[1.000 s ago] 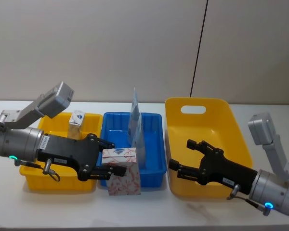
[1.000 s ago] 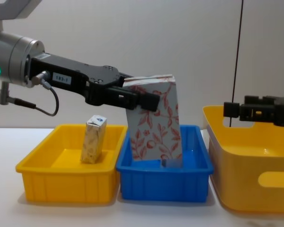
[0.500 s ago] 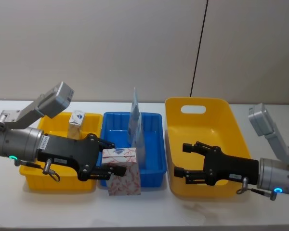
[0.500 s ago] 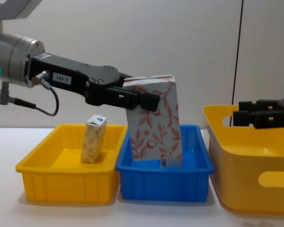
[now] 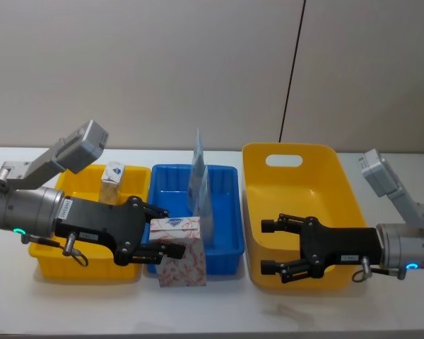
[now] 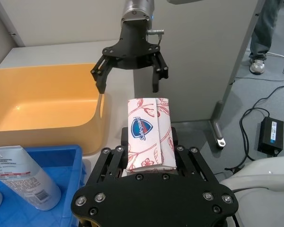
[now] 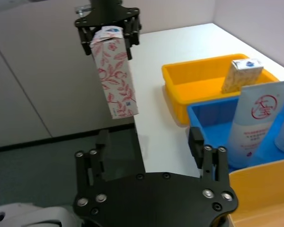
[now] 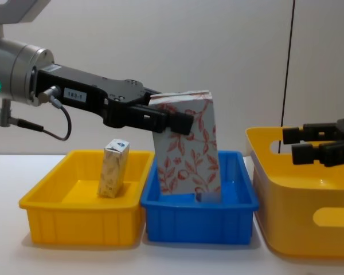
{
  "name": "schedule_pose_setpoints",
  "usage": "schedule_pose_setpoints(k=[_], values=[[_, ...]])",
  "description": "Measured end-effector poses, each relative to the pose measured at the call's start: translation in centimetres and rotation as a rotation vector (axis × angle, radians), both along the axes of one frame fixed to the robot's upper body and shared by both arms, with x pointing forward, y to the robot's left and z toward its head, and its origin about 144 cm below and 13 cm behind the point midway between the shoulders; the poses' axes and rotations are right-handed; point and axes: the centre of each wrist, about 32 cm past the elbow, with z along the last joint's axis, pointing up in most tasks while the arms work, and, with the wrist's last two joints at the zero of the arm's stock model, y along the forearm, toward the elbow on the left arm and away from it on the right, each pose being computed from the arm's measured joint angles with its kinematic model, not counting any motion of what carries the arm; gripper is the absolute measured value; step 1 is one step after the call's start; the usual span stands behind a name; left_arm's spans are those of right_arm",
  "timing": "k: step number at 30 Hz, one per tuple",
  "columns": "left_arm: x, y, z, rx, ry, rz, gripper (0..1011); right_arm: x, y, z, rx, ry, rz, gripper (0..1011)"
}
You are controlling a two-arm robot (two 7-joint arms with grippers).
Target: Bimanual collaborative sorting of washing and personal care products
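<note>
**Current grip state**

We see the left claw [image 5: 171, 238] clamped on the top of the red-leaf carton [image 5: 181, 267], holding it tilted above the front edge of the blue tray [image 5: 230, 173]; the right claw [image 5: 266, 246] hangs wide open and empty over the yellow bin [image 5: 297, 152]; tubes [image 5: 200, 185] stand in the blue tray; the small carton [image 5: 113, 175] stands in the yellow tray [image 5: 49, 251].

"Safeguard" on carton [image 6: 143, 137]; "183-1" on arm [image 8: 73, 94]
</note>
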Motion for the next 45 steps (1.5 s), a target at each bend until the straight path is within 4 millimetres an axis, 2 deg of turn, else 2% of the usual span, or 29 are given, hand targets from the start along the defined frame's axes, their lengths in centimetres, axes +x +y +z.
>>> schedule_pose_setpoints(k=[20,45], values=[[0.0,0.0,0.0,0.0,0.0,0.0,383,0.8,1.7,0.2,0.0,-0.045,0.123,1000],[0.0,0.0,0.0,0.0,0.0,0.0,383,1.0,6.8,-0.8,0.008,-0.087,0.149,1000]])
